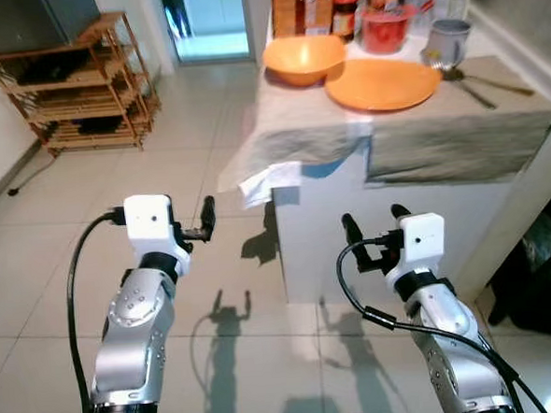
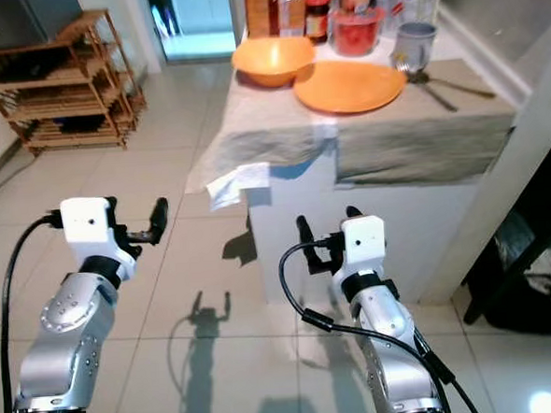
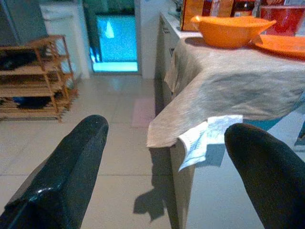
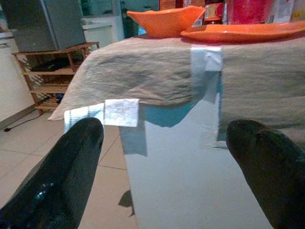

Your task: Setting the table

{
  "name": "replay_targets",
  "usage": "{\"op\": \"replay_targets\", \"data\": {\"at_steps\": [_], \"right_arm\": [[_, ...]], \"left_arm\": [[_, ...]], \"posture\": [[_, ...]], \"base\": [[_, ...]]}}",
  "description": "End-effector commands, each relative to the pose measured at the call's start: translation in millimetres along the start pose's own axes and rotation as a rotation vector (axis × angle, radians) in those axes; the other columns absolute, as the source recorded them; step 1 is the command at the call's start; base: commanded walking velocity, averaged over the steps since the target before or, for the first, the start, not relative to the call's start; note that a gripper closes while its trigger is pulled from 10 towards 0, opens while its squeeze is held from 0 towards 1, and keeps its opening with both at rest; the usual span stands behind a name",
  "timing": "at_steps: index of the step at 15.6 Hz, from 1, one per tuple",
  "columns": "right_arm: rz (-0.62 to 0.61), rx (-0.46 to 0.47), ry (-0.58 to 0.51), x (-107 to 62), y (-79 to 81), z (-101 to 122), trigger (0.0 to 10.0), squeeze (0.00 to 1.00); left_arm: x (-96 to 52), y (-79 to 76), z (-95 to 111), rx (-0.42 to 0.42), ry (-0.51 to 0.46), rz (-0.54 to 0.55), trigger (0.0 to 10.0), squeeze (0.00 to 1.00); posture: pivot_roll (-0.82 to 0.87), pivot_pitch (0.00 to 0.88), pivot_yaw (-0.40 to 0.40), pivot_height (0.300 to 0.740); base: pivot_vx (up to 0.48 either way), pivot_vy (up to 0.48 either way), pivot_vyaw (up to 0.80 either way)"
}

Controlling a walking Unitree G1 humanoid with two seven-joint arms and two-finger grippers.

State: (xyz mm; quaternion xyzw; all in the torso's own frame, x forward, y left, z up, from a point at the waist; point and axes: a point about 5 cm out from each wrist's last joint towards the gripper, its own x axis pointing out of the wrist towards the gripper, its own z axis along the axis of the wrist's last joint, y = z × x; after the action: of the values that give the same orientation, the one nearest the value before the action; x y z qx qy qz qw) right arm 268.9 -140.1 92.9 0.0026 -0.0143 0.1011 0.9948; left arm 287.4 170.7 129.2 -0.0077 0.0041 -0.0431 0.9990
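We hold left gripper (image 3: 164, 167) and right gripper (image 4: 164, 162) fingers apart, empty, in front of the cloth-covered white table (image 1: 458, 130) with round orange plate (image 1: 381, 83).

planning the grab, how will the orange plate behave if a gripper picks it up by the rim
The orange plate looks rigid and shallow, so it should likely lift without flexing. Its glossy surface may be slippery between the fingers. Gripped at one edge, it would probably tilt.

No legible text on the jars (image 1: 317, 5) or packets.
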Motion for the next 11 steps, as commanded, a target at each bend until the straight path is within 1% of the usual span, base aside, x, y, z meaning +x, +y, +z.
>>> {"op": "replay_targets", "data": {"at_steps": [1,3,5,6,7,8,9,11], "right_arm": [[-0.006,-0.016,0.003,1.3,-4.6,0.2,10.0,0.00],[0.001,-0.019,0.000,3.8,-3.5,1.0,10.0,0.00],[0.001,-0.029,-0.001,5.6,-2.8,0.7,10.0,0.00],[-0.028,-0.041,0.006,6.8,-5.0,-0.1,10.0,0.00],[-0.024,-0.030,-0.012,7.0,-4.8,1.8,10.0,0.00],[-0.019,-0.017,-0.018,7.3,-4.5,2.7,10.0,1.00],[-0.007,-0.009,-0.018,8.2,-3.9,3.1,10.0,1.00],[-0.033,-0.047,0.002,10.1,-5.9,1.5,10.0,1.00]], "left_arm": [[0.7,-3.0,-1.7,0.002,0.010,0.000,10.0,0.00],[1.1,-3.5,-2.1,0.015,0.020,-0.011,10.0,0.00],[2.3,-3.6,-1.3,0.028,0.017,-0.015,10.0,0.00],[3.0,-4.0,-0.5,0.030,0.013,-0.016,10.0,0.00],[3.5,-4.3,0.0,0.032,0.011,-0.016,10.0,0.00],[3.9,-4.6,0.6,0.033,0.009,-0.017,10.0,0.00],[4.5,-5.4,1.7,0.036,0.005,-0.019,10.0,0.00],[4.9,-4.4,3.6,0.044,-0.008,-0.007,10.0,0.00]], "posture": [[-0.10,0.000,0.089,0.740],[-0.10,0.000,0.090,0.740],[-0.09,0.000,0.092,0.740],[-0.09,0.000,0.092,0.740],[-0.09,0.000,0.094,0.740],[-0.09,0.000,0.094,0.740],[-0.09,0.000,0.092,0.740],[-0.09,0.000,0.089,0.740]], "base": [[0.000,-0.446,0.00],[0.000,-0.427,0.00],[0.251,-0.407,0.00],[0.255,-0.405,0.00],[0.247,-0.409,0.00],[0.251,-0.405,0.00],[0.255,-0.405,0.00],[0.251,-0.405,0.00]]}}
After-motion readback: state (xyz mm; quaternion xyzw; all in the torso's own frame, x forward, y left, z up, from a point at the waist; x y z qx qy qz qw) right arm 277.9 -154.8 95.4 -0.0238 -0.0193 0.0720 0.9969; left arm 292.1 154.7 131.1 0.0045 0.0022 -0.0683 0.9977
